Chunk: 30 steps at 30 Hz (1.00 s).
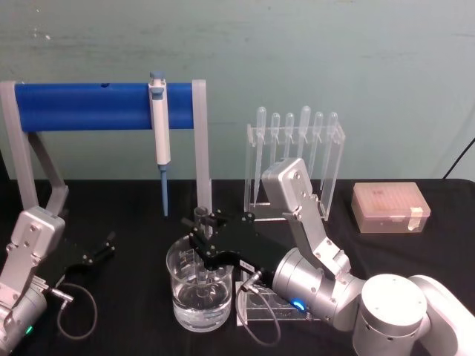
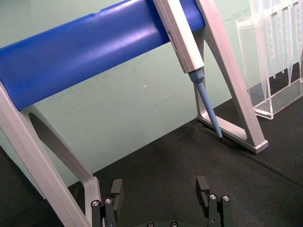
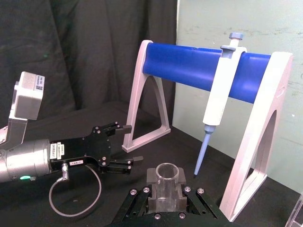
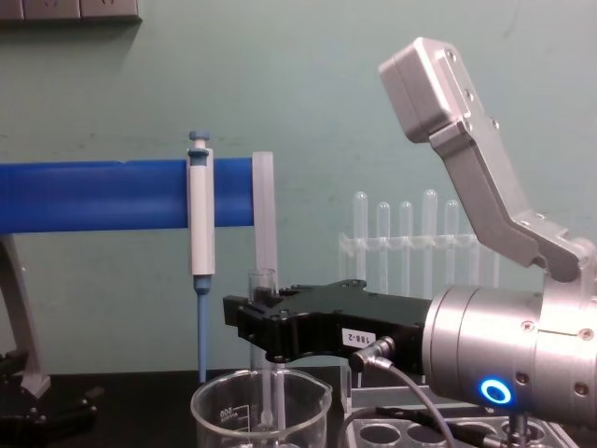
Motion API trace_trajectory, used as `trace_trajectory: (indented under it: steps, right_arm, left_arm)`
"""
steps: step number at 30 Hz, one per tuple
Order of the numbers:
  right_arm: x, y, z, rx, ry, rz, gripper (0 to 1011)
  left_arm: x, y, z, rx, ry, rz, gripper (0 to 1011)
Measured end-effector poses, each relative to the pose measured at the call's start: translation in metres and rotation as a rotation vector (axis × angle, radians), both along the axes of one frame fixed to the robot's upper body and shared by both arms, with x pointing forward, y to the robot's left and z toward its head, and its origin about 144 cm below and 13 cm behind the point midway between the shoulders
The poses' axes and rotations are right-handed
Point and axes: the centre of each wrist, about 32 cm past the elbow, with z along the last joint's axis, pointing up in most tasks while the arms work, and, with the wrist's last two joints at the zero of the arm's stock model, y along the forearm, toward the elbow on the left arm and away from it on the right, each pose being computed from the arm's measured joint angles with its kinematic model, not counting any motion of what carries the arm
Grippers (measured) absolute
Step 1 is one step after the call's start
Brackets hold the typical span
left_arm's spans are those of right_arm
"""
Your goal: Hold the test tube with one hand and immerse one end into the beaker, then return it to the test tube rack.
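Observation:
The test tube (image 1: pixel 202 216) stands upright with my right gripper (image 1: pixel 204 226) shut on its upper part, the open rim just above the jaws. Its lower part reaches down inside the beaker (image 1: pixel 178 285), which holds clear liquid at the bottom. From the side, the test tube (image 4: pixel 262 283) passes through the right gripper (image 4: pixel 264 322) into the beaker (image 4: pixel 219 408); I cannot tell whether its end touches the liquid. The right wrist view shows the tube clamped below its rim (image 3: pixel 166 171) in the right gripper (image 3: pixel 165 191). My left gripper (image 1: pixel 100 251) rests open at the table's left, holding nothing, with its fingers (image 2: pixel 116 188) apart.
A blue roller stand (image 1: pixel 89 106) with a white-and-blue pipettor (image 1: pixel 159 126) hanging from it stands behind the beaker. A clear rack of plastic pipettes (image 1: pixel 297 148) is at the back right, a lidded tip box (image 1: pixel 390 208) farther right, and a tube rack (image 1: pixel 260 305) lies under my right wrist.

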Motion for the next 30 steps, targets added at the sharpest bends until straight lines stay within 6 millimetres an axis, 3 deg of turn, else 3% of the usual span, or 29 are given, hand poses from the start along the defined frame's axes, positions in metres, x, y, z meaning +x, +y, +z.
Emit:
trace_trajectory:
  steps: [30]
  right_arm:
    - [0.0000,0.0000,0.0000,0.000,0.000,0.000,225]
  left_arm:
    - [0.0000,0.0000,0.0000,0.000,0.000,0.000,1000]
